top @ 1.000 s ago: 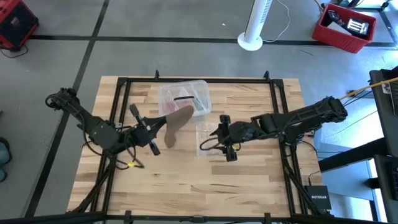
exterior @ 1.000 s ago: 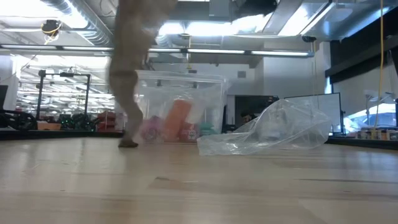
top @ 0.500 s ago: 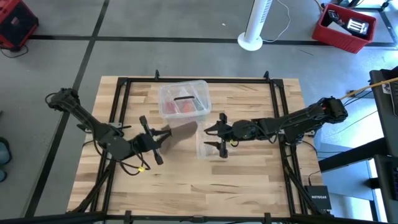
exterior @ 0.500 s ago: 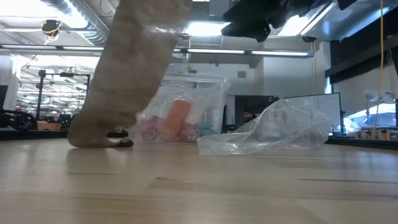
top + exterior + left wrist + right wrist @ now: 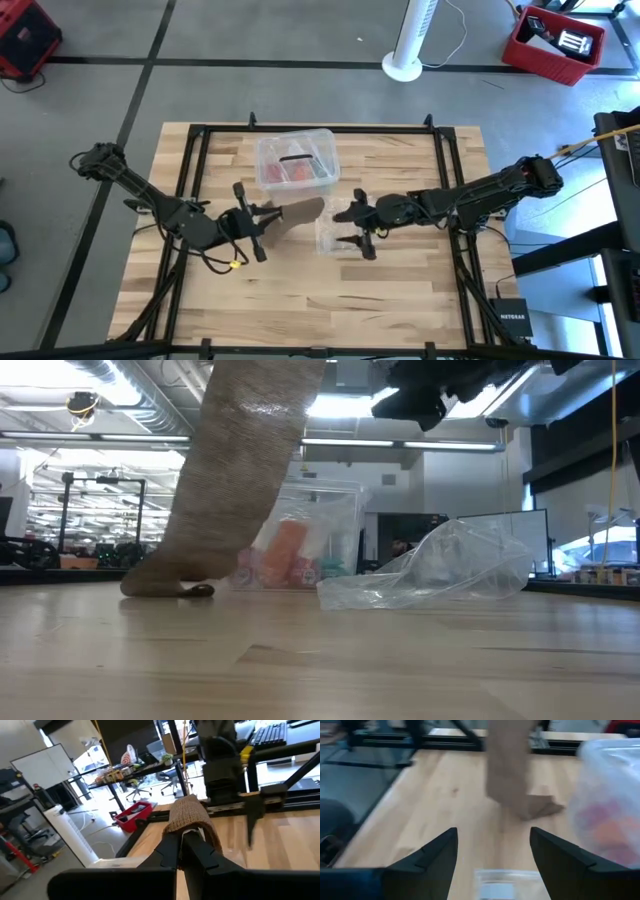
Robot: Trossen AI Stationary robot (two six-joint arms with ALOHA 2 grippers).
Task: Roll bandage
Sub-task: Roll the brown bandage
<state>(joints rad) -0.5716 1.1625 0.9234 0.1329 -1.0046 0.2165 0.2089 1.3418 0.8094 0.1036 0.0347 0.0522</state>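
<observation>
Overhead and level views of the worktop (image 5: 300,320) during bandage rolling. The left gripper (image 5: 262,219), left of centre, is clenched on one end of the bandage (image 5: 295,212), a wide tan knitted strip that drapes from the closed fingers (image 5: 200,852) toward 3 o'clock; in the level view its free end trails down to rest on the wood (a small dark clip-like piece lies at that end, too small to identify). The fabric hangs limp and folds under its own weight, so it is judged light, soft and non-slippery. A hold at the free end, across its full width, would suit rolling. The right gripper (image 5: 358,220) hovers just right of the bandage's raised upper part, released, fingers (image 5: 427,862) spread, above a crinkled clear bag (image 5: 440,575). A clear plastic box (image 5: 295,158) sits at 12 o'clock.
</observation>
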